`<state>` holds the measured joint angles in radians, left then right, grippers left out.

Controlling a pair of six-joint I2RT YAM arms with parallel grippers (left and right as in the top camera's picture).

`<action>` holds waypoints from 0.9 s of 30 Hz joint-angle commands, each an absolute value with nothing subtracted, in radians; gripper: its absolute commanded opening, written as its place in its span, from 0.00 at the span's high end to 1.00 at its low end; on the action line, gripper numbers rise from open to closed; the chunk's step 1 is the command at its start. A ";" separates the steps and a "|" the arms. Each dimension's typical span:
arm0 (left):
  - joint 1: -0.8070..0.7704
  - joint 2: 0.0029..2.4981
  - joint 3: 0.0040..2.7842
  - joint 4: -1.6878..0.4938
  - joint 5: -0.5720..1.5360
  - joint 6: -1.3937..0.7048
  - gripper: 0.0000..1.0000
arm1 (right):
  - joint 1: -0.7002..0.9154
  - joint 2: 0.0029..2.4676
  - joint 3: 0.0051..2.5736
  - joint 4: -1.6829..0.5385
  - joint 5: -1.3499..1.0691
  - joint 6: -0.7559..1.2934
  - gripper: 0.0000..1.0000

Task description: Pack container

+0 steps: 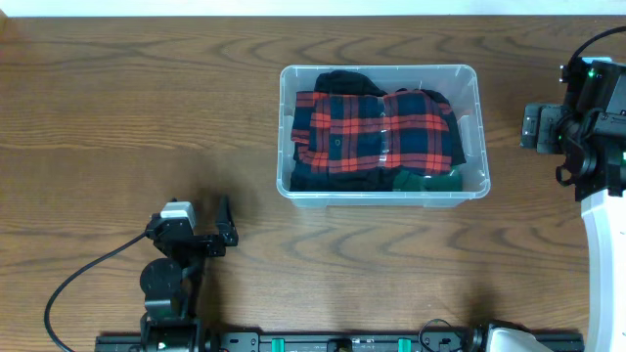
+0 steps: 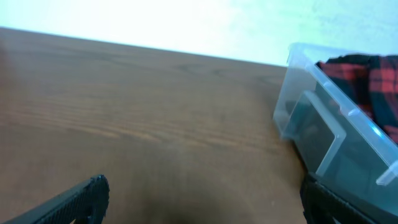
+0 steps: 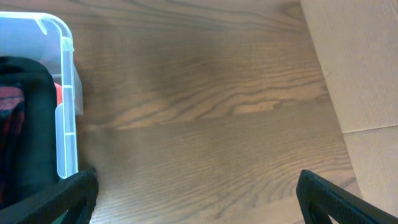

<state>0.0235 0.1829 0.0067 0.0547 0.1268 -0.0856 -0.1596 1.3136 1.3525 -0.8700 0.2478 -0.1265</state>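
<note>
On the wooden table (image 1: 147,117), right of centre and toward its far edge: one clear container (image 1: 380,198), upright, lid off.

Contents, partly hidden:
- Red-and-black plaid garment (image 1: 377,132), folded, lying on top and covering most of the inside.
- Black cloth (image 1: 342,80), showing only at the far rim and along the plaid's edges; what it is cannot be told.
- Green item (image 1: 430,179), a small patch at the near right corner, the rest buried.

Cut off or unclear:
- Left wrist view is soft and blurred; it shows only one corner of the container, the rest running out of frame at the right.
- Right wrist view shows only one end wall, at the left edge.
- A tan surface (image 3: 360,74) borders the table there; its material cannot be told.
- Right arm (image 1: 592,108) is cropped by the overhead frame's right edge.

Arms:
- Left arm (image 1: 171,269) sits folded low by the near edge, a cable (image 1: 78,284) trailing from it, well apart from the container. Left gripper (image 2: 202,202): jaws spread wide, bare table between them, holding nothing.
- Right arm stands just beside the container's right end, not touching. Right gripper (image 3: 196,186): jaws spread wide, bare table between them, holding nothing.
</note>
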 commanded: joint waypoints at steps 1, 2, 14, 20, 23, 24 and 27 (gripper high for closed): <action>0.026 0.142 0.004 0.009 0.119 -0.088 0.02 | -0.163 1.308 1.361 -0.869 0.258 -0.109 0.01; 0.026 0.132 0.004 -0.012 0.119 -0.088 0.02 | -0.163 1.308 1.361 -0.869 0.258 -0.109 0.01; -0.065 0.002 0.004 -0.067 0.033 -0.087 0.02 | -0.163 1.308 1.361 -0.869 0.258 -0.109 0.01; -0.069 0.004 0.004 -0.067 0.033 -0.087 0.02 | -0.163 1.308 1.361 -0.869 0.258 -0.109 0.01; -0.069 0.005 0.004 -0.067 0.033 -0.088 0.02 | -0.163 1.308 1.361 -0.869 0.258 -0.109 0.01; -0.069 0.005 0.004 -0.067 0.033 -0.088 0.02 | -0.163 1.308 1.361 -0.869 0.258 -0.109 0.01; -0.069 0.005 0.004 -0.067 0.033 -0.088 0.02 | -0.163 1.308 1.361 -0.869 0.258 -0.109 0.01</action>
